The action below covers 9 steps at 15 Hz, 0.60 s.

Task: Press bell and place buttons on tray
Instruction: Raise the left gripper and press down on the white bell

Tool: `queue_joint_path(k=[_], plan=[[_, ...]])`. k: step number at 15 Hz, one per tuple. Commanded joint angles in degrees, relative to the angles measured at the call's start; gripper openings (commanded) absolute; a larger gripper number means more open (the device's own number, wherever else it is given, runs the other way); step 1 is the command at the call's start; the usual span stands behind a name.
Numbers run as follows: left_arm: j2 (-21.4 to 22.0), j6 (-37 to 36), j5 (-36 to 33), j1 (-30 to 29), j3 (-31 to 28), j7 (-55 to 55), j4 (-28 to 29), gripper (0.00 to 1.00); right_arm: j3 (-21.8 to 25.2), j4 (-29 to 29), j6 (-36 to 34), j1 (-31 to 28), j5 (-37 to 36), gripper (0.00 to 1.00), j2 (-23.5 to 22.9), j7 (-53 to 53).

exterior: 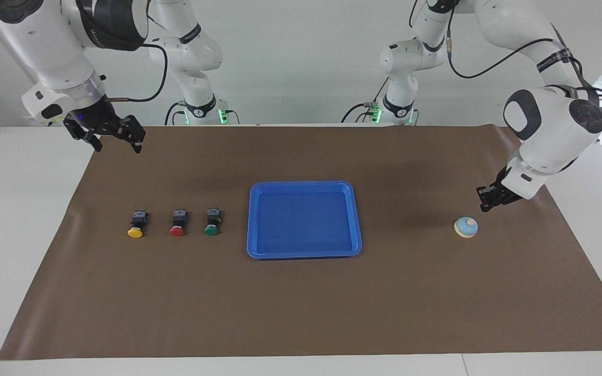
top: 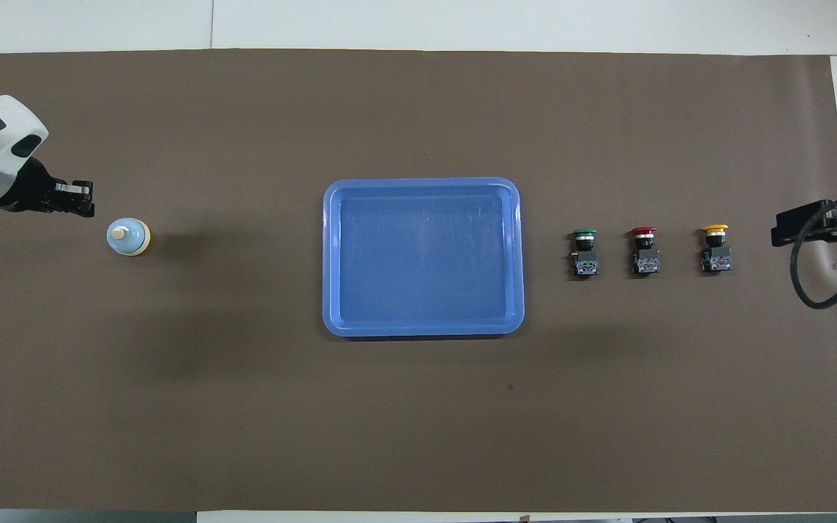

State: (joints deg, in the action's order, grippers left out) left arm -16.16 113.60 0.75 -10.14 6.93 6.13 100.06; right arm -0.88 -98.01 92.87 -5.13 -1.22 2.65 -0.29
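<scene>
Bell (exterior: 466, 227) sits on the brown mat toward the left arm's end of the table, roughly midway between the mat's near and far edges. Left gripper (exterior: 485, 206) hangs just beside it and a little above, fingertips pressed together, holding nothing, not touching the knob. Judged: bell not yet pressed; the approach is the step in hand.

Tray (exterior: 304, 251) at the mat's centre, bare inside. All three buttons on the mat in a row toward the right arm's end, caps pointing away from the robots: green button (exterior: 212, 221) nearest the tray, red button (exterior: 178, 223) in the middle, yellow button (exterior: 137, 224) nearest the mat's end edge. None moved into the tray; so every placing is left to do.

Right gripper (exterior: 118, 141) waits spread wide, empty, up in the air over the mat's edge at its own end, roughly midway between the near and far edges.

Surface: brown mat (exterior: 301, 313) covering most of a white table (exterior: 13, 209), slight creases near the end edges. Room: plain white wall (exterior: 301, 52), black cables along the arms, green lights at both arm bases.
</scene>
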Motion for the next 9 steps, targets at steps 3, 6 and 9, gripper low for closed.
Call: queue_joint_path(k=[3,6,9], plan=[[0.25,2.85,-1.46,-0.14,0.19,0.37,3.02,0.0,-0.27,-1.48,-0.06,-0.4,0.17,1.0,1.48,0.03],[-0.01,4.08,-2.5,-0.23,0.19,0.29,3.56,0.0,-0.27,-1.48,-0.06,-0.4,0.17,1.0,1.48,0.03],[-0.45,5.31,-3.83,-0.23,0.19,-0.07,4.0,0.0,-0.27,-1.48,-0.06,-0.4,0.17,1.0,1.48,0.03]])
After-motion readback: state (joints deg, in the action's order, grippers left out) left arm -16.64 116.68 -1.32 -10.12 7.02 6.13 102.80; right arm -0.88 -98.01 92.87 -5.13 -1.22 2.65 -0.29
